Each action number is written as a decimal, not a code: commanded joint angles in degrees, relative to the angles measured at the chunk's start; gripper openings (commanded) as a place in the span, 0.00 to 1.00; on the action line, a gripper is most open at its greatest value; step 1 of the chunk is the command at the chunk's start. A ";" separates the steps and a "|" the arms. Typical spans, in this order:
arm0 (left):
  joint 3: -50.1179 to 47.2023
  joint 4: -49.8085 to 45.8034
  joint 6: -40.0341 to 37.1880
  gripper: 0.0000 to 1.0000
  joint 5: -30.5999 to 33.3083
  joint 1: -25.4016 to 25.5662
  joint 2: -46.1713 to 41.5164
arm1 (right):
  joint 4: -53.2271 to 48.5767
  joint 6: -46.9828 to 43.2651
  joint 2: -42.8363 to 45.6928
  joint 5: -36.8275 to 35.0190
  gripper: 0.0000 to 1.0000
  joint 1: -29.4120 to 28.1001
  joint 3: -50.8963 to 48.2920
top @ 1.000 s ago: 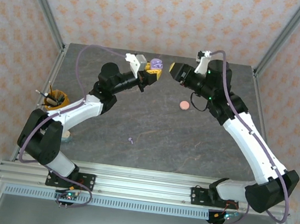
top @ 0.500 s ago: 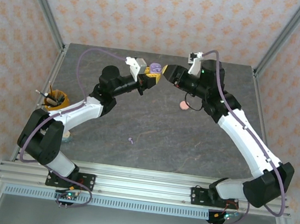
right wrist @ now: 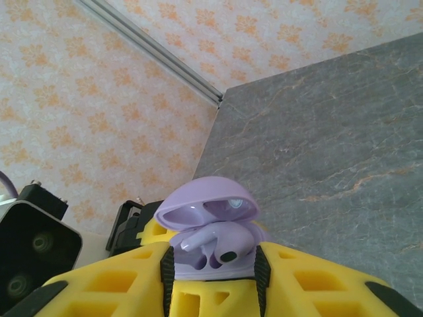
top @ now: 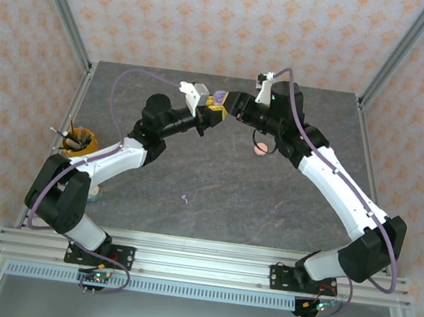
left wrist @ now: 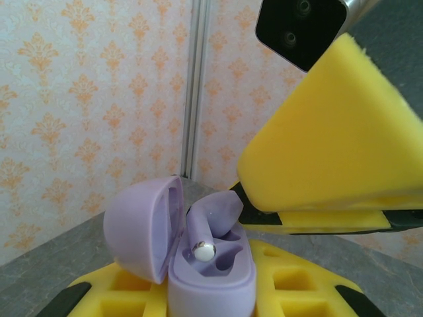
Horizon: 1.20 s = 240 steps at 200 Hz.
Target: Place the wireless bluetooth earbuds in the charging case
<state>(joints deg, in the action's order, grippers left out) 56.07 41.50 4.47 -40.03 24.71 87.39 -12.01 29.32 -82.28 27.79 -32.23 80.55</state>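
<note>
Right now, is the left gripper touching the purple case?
Touching. The left wrist view shows the purple case wedged between the left gripper's yellow pads.

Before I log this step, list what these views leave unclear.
- Right wrist view: whether the right gripper grips the earbud in the purple case; the bottom edge crops its fingers.
- Top view: loose purple speck, too small to identify.
- Top view: pink disc, partly behind the right arm.

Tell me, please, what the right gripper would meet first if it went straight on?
The right gripper would most likely meet the open purple charging case, an earbud inside, held by the left gripper; whether they touch is unclear.
</note>
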 commanded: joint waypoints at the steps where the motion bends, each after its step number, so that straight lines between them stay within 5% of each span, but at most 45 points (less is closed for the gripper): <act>1: 0.40 1.31 0.25 0.00 -1.38 0.35 -1.26 | 0.56 -1.60 -0.68 -1.53 0.38 -0.42 2.28; 240: 0.70 -0.97 -0.16 0.00 -0.57 0.69 -0.65 | -5.28 -7.23 -1.16 -6.93 0.14 -2.01 6.52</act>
<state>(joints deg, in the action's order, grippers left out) 56.07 39.94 4.47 -40.25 24.80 87.39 -16.43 23.05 -85.14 22.04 -33.91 84.77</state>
